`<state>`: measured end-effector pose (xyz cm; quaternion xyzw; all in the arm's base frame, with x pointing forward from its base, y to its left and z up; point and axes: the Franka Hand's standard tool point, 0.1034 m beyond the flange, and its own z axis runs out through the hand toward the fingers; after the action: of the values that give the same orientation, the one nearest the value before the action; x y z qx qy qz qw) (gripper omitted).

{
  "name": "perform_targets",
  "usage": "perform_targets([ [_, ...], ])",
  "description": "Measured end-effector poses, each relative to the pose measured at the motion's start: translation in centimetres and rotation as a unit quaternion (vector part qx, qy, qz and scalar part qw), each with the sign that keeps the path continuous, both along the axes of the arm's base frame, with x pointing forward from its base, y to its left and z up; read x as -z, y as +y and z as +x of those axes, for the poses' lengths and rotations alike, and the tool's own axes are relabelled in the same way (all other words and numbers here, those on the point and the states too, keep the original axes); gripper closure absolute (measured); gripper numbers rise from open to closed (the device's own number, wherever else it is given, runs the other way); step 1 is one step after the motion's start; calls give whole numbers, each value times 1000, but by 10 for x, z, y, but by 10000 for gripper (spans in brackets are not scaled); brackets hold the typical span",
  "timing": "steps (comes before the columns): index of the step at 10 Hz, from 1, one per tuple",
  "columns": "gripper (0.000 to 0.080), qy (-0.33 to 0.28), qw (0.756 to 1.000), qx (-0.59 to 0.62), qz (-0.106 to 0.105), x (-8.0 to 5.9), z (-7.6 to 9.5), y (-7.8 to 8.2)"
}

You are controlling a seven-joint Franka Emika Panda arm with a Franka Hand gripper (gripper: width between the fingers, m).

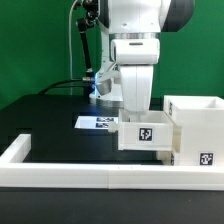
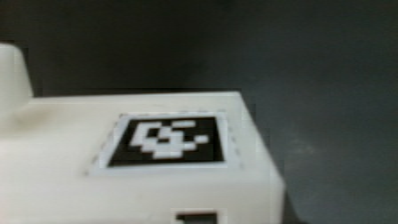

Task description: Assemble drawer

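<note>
A small white drawer tray (image 1: 143,134) with a black-and-white tag hangs directly under my gripper (image 1: 135,112). It is off the table and sits against the left side of the tall white case (image 1: 196,128), which carries its own tag low on the front. The tray's rim hides my fingers. The gripper appears shut on the tray. The wrist view is blurred. It shows the tray's tagged face (image 2: 164,140) very close, with a small dark notch in its edge (image 2: 196,214). A second tray is shut low in the case.
A long low white border wall (image 1: 70,172) runs along the front and up the exterior view's left. The marker board (image 1: 97,123) lies flat on the black table behind the tray. A cable hangs behind the arm.
</note>
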<state>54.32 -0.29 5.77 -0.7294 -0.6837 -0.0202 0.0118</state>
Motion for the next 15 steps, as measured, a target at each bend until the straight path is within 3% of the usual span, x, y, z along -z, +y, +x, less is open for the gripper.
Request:
perform_targets([
  [15,758,-12,1000,8,4,3,1,12],
])
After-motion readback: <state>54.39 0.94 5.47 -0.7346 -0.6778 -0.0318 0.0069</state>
